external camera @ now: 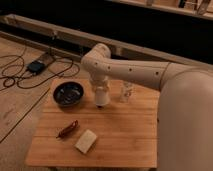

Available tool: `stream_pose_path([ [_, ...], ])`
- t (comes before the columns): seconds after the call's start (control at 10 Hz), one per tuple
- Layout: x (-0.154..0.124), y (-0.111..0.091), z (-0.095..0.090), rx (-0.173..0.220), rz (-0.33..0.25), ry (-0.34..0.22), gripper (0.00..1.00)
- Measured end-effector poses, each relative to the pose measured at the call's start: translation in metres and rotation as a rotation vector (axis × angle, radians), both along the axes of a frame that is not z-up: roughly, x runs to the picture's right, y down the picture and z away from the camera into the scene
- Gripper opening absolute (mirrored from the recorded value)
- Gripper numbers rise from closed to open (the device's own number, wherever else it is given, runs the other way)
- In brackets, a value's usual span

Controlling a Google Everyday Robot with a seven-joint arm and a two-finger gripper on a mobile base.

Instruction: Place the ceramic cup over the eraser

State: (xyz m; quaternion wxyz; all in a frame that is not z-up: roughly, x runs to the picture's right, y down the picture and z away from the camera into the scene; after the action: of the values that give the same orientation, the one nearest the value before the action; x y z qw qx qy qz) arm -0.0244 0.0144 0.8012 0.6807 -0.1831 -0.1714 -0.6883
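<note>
- I note a dark round bowl (68,94) at the far left of the wooden table (125,135).
- Nearer me, a reddish-brown elongated item (67,129) lies beside a beige block (86,141), the two apart.
- My gripper (101,103) points straight down just right of the bowl; I cannot tell how its pincer stands.
- The white ceramic cup (101,95) appears to sit at the gripper's end, low over the table.
- The beige block looks to be the eraser.
- A small clear glass (127,92) stands just right of the cup.
</note>
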Motion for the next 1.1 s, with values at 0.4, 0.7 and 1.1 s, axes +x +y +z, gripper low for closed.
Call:
stream_pose_path([
  [0.4, -0.002, 0.014, 0.011, -0.02, 0.01, -0.017, 0.43],
  [0.7, 0.0, 0.017, 0.014, -0.024, 0.016, -0.027, 0.71],
  [1.1, 0.003, 0.014, 0.013, -0.018, 0.025, -0.034, 0.73],
])
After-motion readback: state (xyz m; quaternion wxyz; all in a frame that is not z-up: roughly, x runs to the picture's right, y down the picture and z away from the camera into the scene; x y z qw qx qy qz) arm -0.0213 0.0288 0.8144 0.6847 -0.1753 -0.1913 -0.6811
